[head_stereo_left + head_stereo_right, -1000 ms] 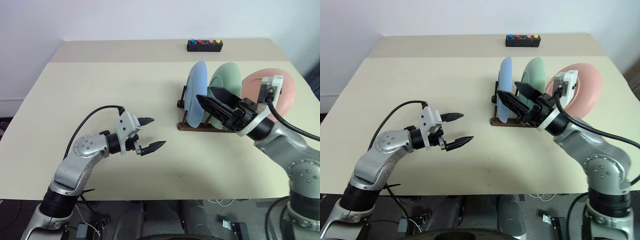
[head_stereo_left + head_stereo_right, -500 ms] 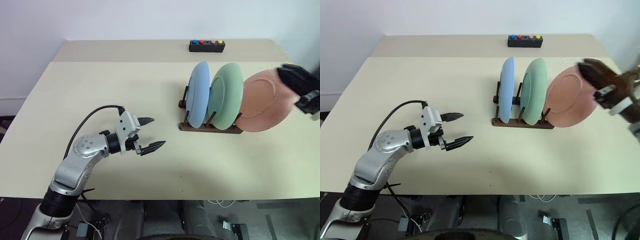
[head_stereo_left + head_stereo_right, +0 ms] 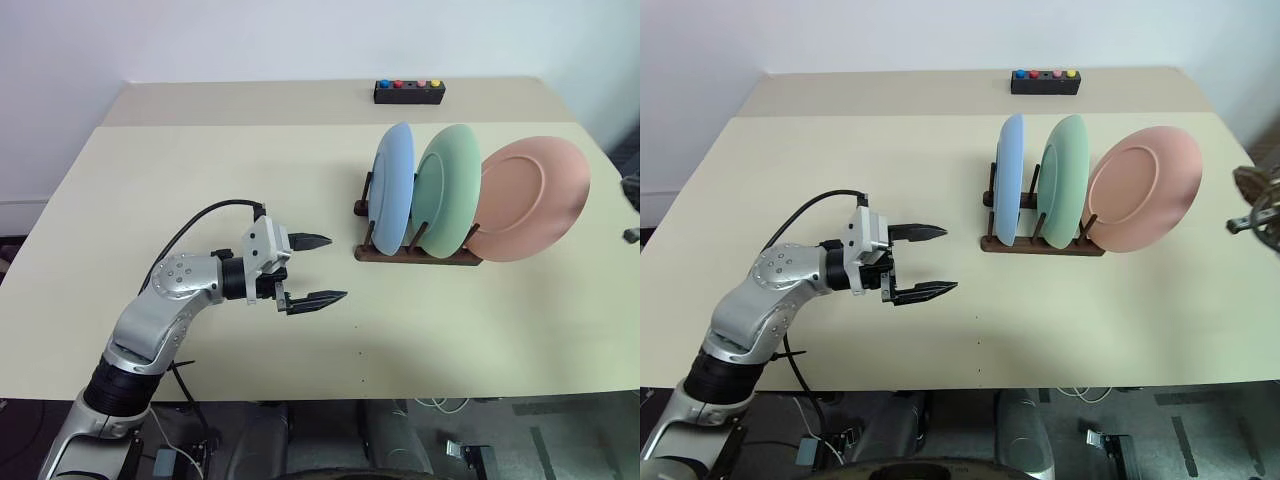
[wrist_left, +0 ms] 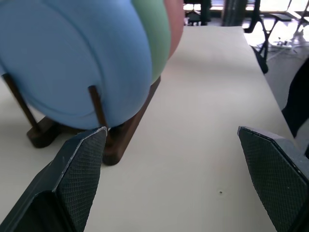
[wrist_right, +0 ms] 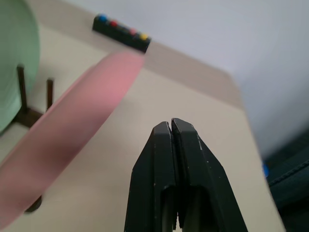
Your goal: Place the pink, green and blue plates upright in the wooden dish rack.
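Note:
The dark wooden dish rack (image 3: 415, 252) stands on the table right of the middle. The blue plate (image 3: 394, 202) and the green plate (image 3: 447, 203) stand upright in it. The pink plate (image 3: 527, 198) sits at the rack's right end, leaning to the right, and nothing holds it. My left gripper (image 3: 338, 268) hovers open and empty left of the rack, pointing at the blue plate (image 4: 72, 63). My right gripper (image 5: 171, 123) is shut on nothing, off to the right of the pink plate (image 5: 72, 145) and clear of it.
A small black box with coloured buttons (image 3: 409, 92) lies at the back of the beige table (image 3: 200, 180). The table's right edge runs close behind the pink plate. Chairs and floor show past the table's end in the left wrist view.
My right gripper came away from the green plate, swung away to the right and shut. The pink plate stays in the rack. My left gripper moved a little to the right, towards the rack.

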